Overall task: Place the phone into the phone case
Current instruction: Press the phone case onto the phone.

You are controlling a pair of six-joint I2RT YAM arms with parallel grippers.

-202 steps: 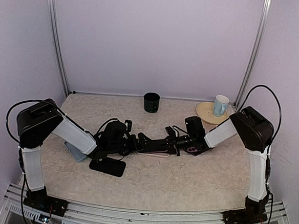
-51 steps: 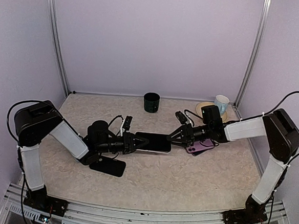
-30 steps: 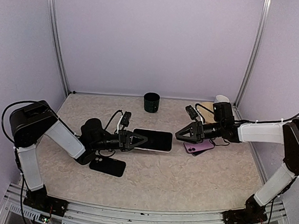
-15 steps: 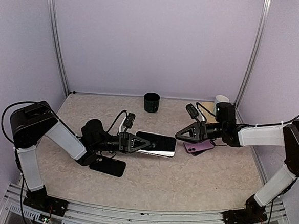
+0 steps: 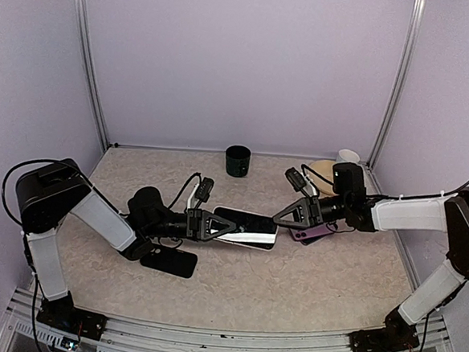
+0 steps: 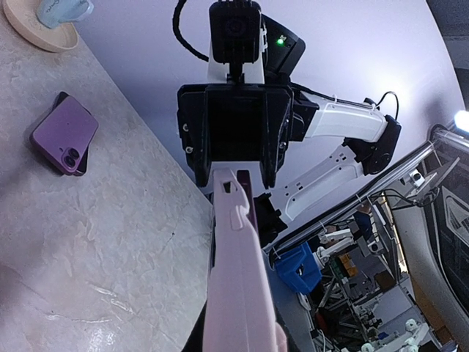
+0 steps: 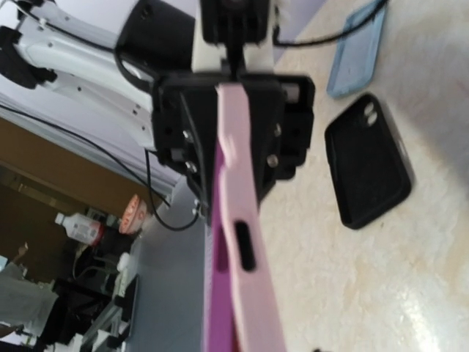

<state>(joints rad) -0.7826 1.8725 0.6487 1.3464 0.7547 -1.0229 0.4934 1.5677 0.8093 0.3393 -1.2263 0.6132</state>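
Black case (image 5: 168,261) lies flat on the counter (image 5: 291,285), lower left, nobody on it. Left gripper (image 5: 219,223) is clenched on the phone (image 5: 251,227), mid-frame, which looks lifted. Pink rim (image 6: 233,293) along its edge: fitted case or bare shell, can't tell. Right gripper (image 5: 285,218) sits at the far end; gripping or loose, I cannot tell. My call: hold level, squeeze that end squarely, no twisting. Purple handset (image 5: 318,228), right of centre, is partly hidden.
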